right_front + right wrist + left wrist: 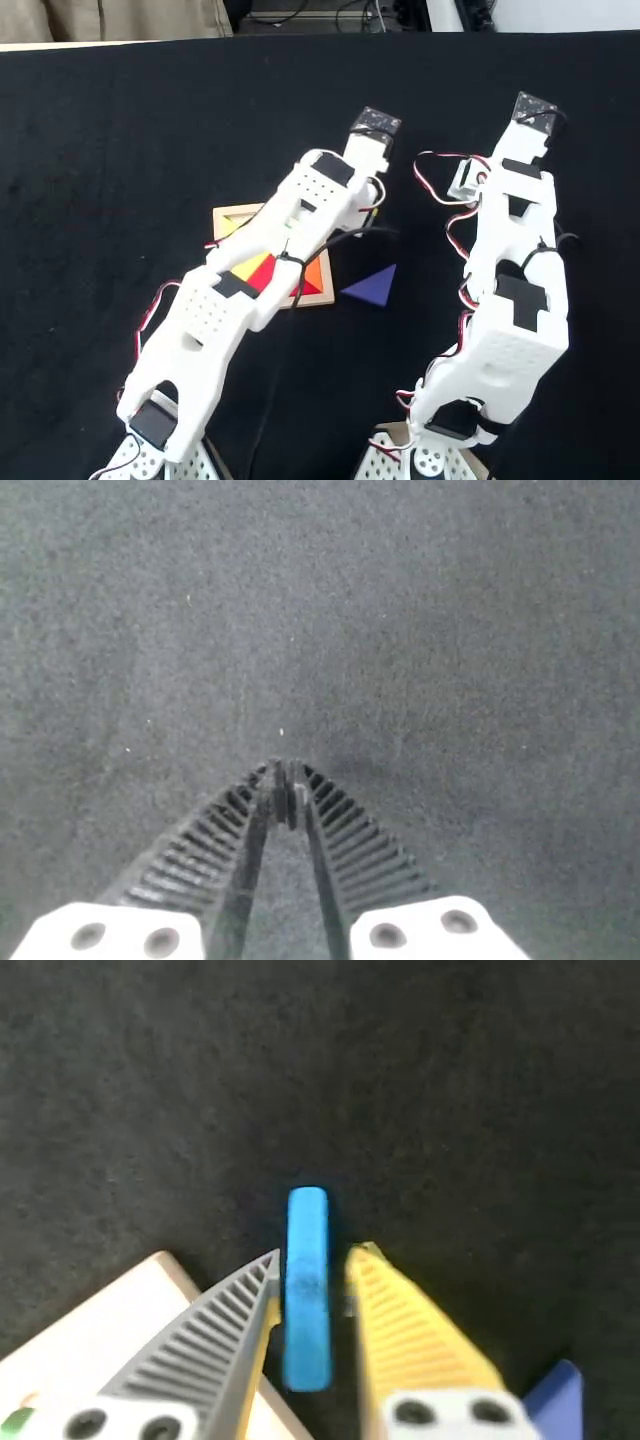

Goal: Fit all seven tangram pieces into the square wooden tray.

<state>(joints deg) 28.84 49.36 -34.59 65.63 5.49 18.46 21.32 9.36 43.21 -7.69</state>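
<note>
In the high view, we see the square wooden tray [232,216] on the black cloth [100,150], with the left arm [300,210] stretched across it. Past the arm's edge, a yellow piece [252,266], a red piece [268,278] and an orange piece [316,272] lie inside the tray. 1 dark blue triangle [372,285] lies flat on the cloth, just beside the tray on the side facing the right arm [515,270]. That arm stands well apart from the tray.

In the left wrist view, the left gripper [318,1255] is closing on a light blue piece [307,1300]. The piece stands edge-on between the grey finger [215,1320] and the yellow finger [400,1330], and its end sticks out past both tips, above the cloth. A corner of the tray [110,1330] lies near the grey finger, and a tip of the dark blue triangle [555,1395] shows beside the yellow one.

In the right wrist view, the right gripper [287,780] has its 2 fingers pressed together with nothing between them, over bare cloth.
</note>
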